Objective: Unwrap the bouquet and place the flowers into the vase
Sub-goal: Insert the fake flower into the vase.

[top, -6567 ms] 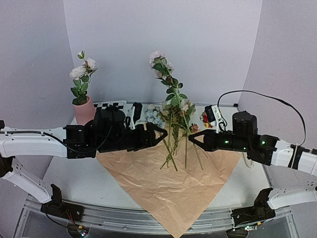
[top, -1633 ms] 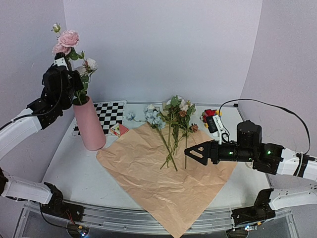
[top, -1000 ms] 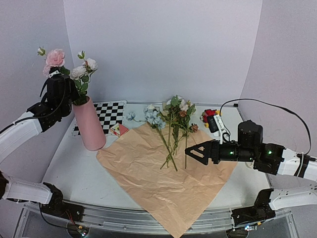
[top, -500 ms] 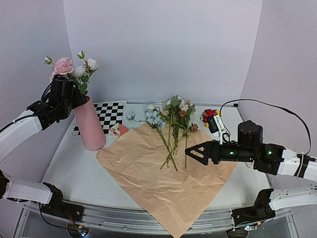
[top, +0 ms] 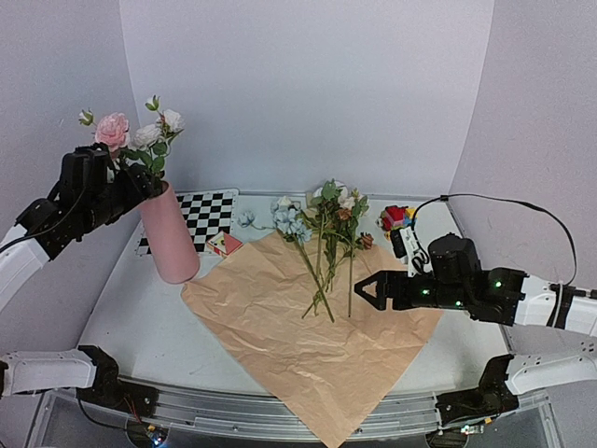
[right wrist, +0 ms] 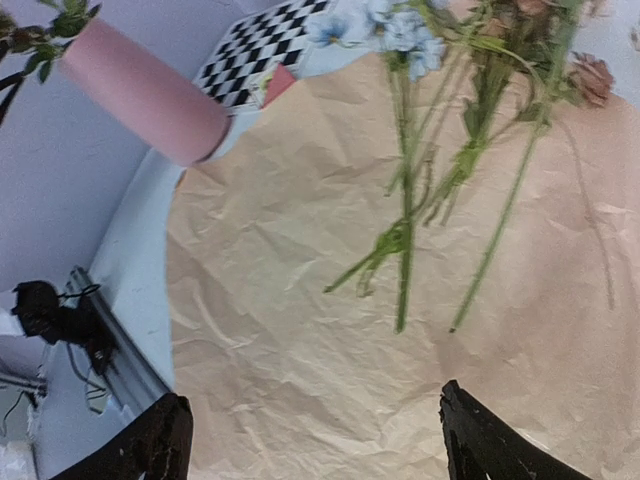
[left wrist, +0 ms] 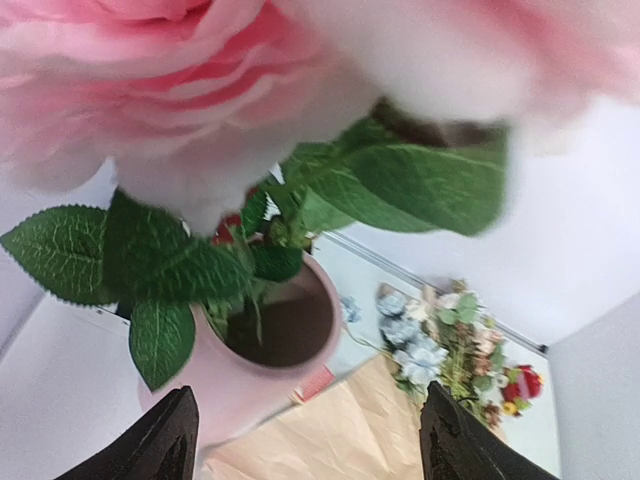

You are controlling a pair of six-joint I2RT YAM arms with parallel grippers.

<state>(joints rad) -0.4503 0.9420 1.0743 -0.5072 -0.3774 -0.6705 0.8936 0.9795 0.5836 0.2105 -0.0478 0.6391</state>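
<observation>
The upright pink vase (top: 169,235), holding pink and white blooms (top: 112,129), stands under the left claw (left wrist: 308,400). Loose flowers (top: 326,238) lie on flat crumpled paper (top: 298,345) ahead of the right claw (top: 364,291).

Left wrist view: blurs pink bloom (left wrist: 250,80), crops it at top edge; shows only fingertips (left wrist: 165,445) of left gripper (left wrist: 308,440) at bottom edge; hides vase (left wrist: 250,390) base. Right wrist view: crops right gripper (right wrist: 318,440) to fingertips, chops flowers (right wrist: 400,25) at top edge, paper (right wrist: 300,300) at right and bottom. Top view: buries left gripper's jaws behind own wrist (top: 84,187) and leaves (top: 154,168); half hides toy block (top: 396,217) at table's (top: 140,317) far right corner behind right arm (top: 522,294); can't read small card (top: 222,245).
</observation>
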